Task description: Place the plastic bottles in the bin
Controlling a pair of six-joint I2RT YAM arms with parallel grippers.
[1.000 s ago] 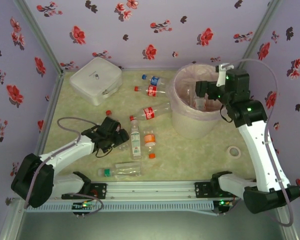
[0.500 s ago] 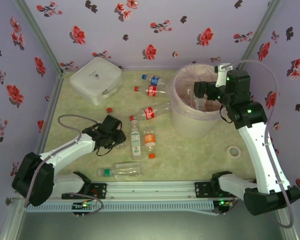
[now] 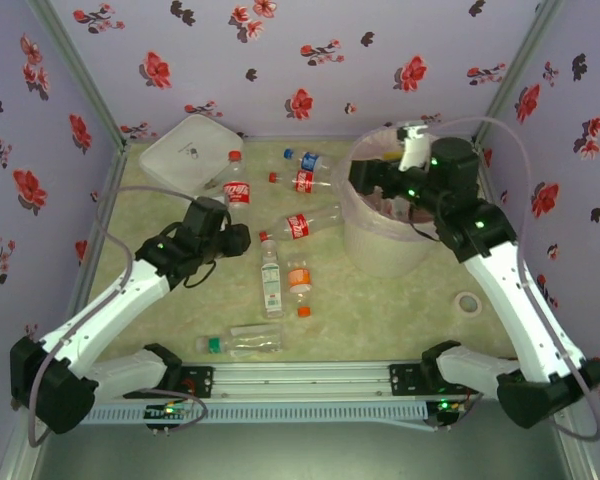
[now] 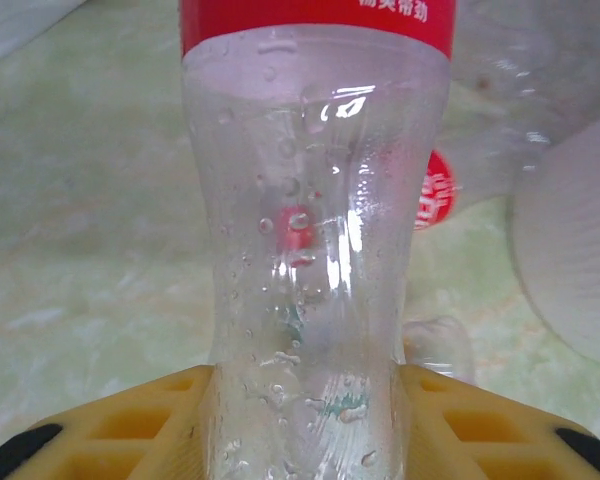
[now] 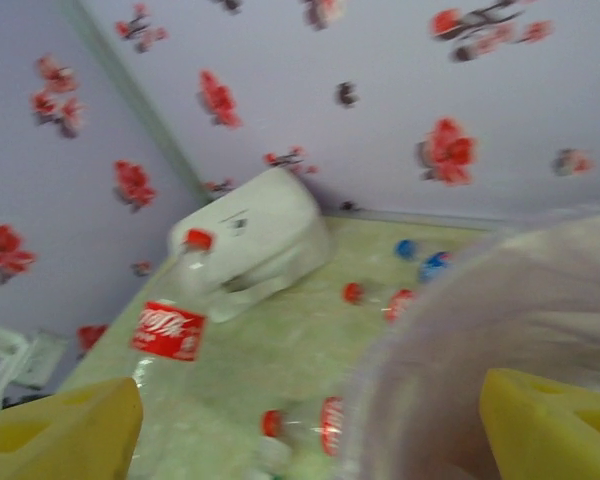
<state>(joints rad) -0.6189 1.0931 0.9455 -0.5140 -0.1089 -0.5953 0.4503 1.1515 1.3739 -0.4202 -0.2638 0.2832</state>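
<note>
Left hand [image 3: 236, 228] clamped on a red-labelled bottle [image 3: 235, 188], cap up, near the white case [image 3: 185, 150]; right hand [image 3: 365, 182], fingers apart, over the bin [image 3: 380, 250]; other bottles [image 3: 302, 225] on the table [image 3: 380, 310].

One bottle [image 3: 236, 190] is clear with red label and cap. The desk [image 3: 380, 310] is marbled pale green, the walls [image 3: 380, 90] lilac with red flowers.
</note>
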